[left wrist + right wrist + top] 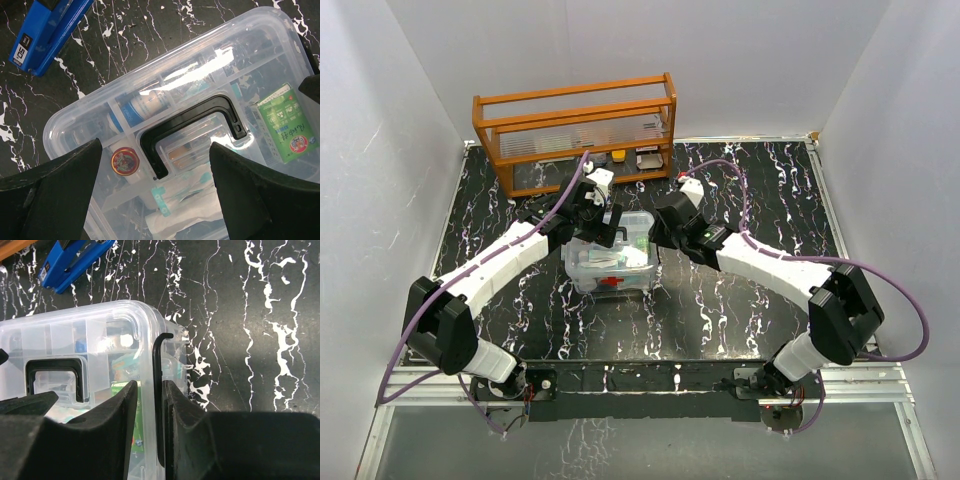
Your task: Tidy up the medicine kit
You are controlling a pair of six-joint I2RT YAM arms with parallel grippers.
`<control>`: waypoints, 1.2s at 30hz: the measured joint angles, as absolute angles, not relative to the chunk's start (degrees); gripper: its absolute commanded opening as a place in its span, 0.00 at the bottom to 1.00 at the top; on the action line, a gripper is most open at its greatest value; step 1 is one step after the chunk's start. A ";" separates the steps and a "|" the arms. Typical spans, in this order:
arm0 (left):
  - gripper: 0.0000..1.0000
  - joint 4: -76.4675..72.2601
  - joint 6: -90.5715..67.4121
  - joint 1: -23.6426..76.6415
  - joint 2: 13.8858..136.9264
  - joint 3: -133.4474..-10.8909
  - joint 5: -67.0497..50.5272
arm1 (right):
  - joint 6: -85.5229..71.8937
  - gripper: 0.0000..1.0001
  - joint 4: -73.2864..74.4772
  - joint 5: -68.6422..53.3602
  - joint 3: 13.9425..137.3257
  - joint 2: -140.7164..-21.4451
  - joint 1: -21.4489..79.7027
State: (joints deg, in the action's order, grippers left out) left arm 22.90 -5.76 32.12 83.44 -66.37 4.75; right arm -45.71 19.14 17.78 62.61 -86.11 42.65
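Note:
The medicine kit stands mid-table, a clear box with a red cross on its front; its clear lid is on. In the left wrist view my left gripper hangs open over the lid, one finger on each side of the dark handle, not touching it. Through the lid show a green packet, a round red tin and white wrapped dressings. My right gripper has closed narrowly over the kit's right rim, with a thin black bar against its outer finger.
An orange wooden rack stands at the back, just beyond the kit. A blue stapler-like object lies on the black marbled table behind the kit. White walls close in the table on three sides.

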 measured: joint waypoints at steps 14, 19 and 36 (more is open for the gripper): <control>0.91 25.04 -8.32 32.12 83.85 -67.88 5.43 | -44.58 0.50 20.12 18.09 64.42 -86.72 44.14; 0.96 29.69 -9.96 32.12 84.12 -71.22 5.74 | -43.35 0.59 22.74 18.06 66.19 -86.48 44.16; 0.99 27.49 -20.49 4.91 79.55 -71.61 -0.56 | -36.67 0.60 28.18 17.45 77.58 -87.77 44.27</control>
State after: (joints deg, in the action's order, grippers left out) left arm 27.49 -20.49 4.91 79.55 -71.61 -0.56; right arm -36.67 28.18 17.45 77.58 -87.77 44.27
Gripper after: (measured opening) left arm 0.985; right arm 0.607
